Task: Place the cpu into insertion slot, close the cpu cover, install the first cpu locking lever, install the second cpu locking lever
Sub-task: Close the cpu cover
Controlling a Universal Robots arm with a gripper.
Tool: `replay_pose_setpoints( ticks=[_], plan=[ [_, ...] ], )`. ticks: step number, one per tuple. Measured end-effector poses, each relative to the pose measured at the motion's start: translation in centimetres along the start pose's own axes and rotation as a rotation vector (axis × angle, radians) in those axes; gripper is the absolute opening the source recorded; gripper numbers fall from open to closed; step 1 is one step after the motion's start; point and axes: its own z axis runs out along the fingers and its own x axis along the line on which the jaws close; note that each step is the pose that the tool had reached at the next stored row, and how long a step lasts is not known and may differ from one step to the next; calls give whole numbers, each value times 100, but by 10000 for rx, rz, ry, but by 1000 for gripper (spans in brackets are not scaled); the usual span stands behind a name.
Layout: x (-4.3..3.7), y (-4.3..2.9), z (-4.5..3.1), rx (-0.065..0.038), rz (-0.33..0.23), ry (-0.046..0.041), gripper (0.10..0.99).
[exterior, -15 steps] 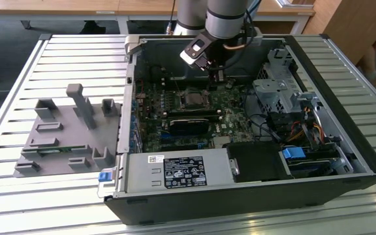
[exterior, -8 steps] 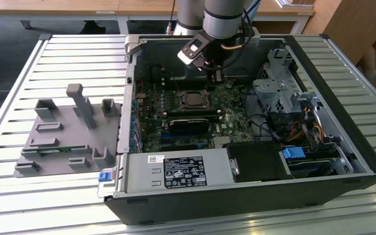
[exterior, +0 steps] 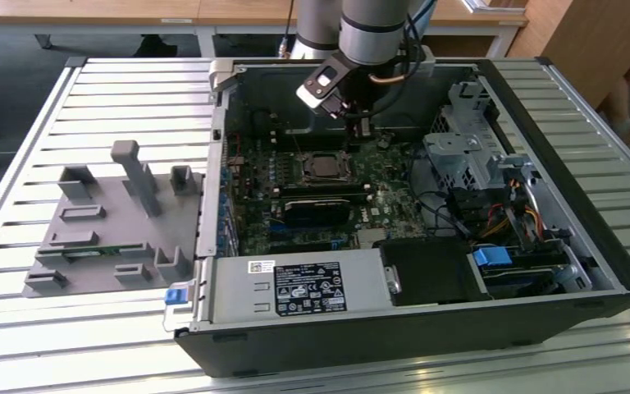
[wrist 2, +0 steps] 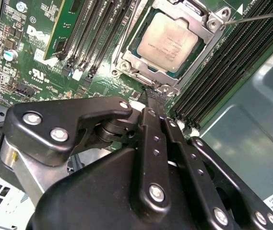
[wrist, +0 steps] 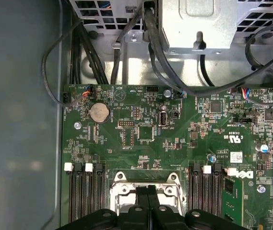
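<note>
The cpu (wrist 2: 170,40), a square chip with a dull silver face, lies in the insertion slot (exterior: 321,167) on the green board. The cpu cover (wrist 2: 199,17), a silvery frame with a square window, lies down over the chip's edges. A thin wire locking lever (wrist 2: 258,16) sticks out from the socket's corner across the memory slots. My gripper (wrist 2: 154,93) is shut, its black fingers pressed together with the tips at the socket's edge (wrist: 122,189). In the exterior view the gripper (exterior: 361,130) hangs just behind the socket. I cannot tell whether the tips touch anything.
The open computer case (exterior: 577,246) lies on a slatted metal table. Long black memory slots (wrist 2: 222,62) flank the socket. A power-supply box (exterior: 293,289) sits at the front, a drive cage (exterior: 463,156) and cables (wrist: 150,38) to one side. A grey fixture (exterior: 118,222) stands at the exterior view's left.
</note>
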Motion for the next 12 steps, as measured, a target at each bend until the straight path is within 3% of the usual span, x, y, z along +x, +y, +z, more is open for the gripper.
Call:
replay_pose_setpoints(
  ticks=[12],
  plan=[
    [-1, -121, 12, 0, 0, 1, 114]
  ],
)
